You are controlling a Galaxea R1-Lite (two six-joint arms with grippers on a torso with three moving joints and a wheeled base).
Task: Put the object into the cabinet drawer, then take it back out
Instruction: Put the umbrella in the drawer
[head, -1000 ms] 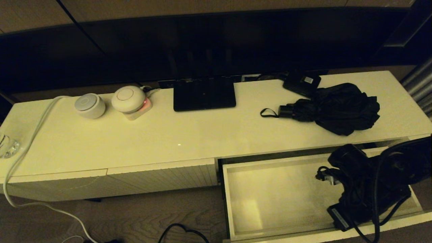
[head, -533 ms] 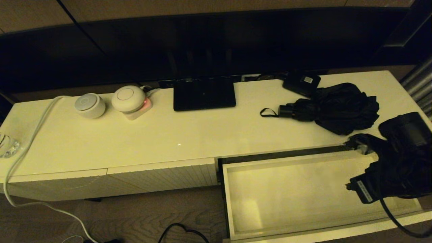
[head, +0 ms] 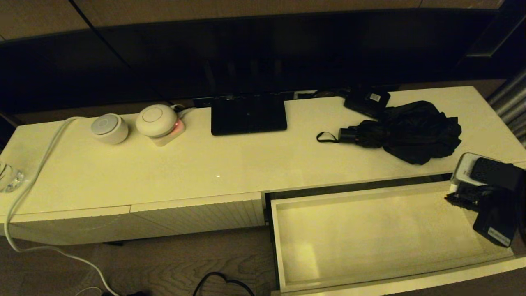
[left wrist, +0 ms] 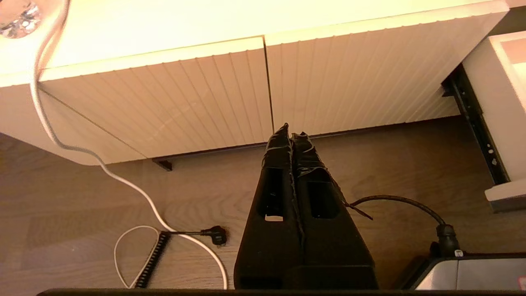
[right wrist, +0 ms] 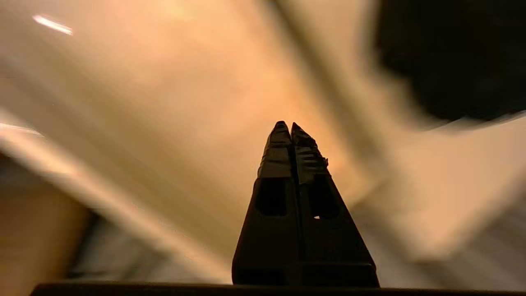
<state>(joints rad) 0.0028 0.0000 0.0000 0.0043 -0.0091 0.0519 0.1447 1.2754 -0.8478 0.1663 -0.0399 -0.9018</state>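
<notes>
The object, a black folding umbrella [head: 411, 131], lies on the cabinet top at the right, its handle and wrist loop pointing left. Below it the cabinet drawer [head: 276, 246] stands pulled out with nothing inside. My right arm [head: 493, 197] hangs over the drawer's right end, near the cabinet's front edge and just in front of the umbrella. The right gripper [right wrist: 287, 125] is shut and holds nothing. My left gripper [left wrist: 291, 132] is shut and empty, high above the floor in front of the closed ribbed panels [left wrist: 349, 82].
A flat black stand base [head: 248, 113] and a small black box with a white label [head: 367, 100] sit at the back. Two white round devices [head: 109, 128] [head: 156, 120] and a white cable [head: 41, 156] lie at the left. Cables [left wrist: 185, 234] trail on the floor.
My right arm has risen out of the drawer's right half and moved right and back toward the cabinet top's edge. The umbrella and the drawer have stayed put.
</notes>
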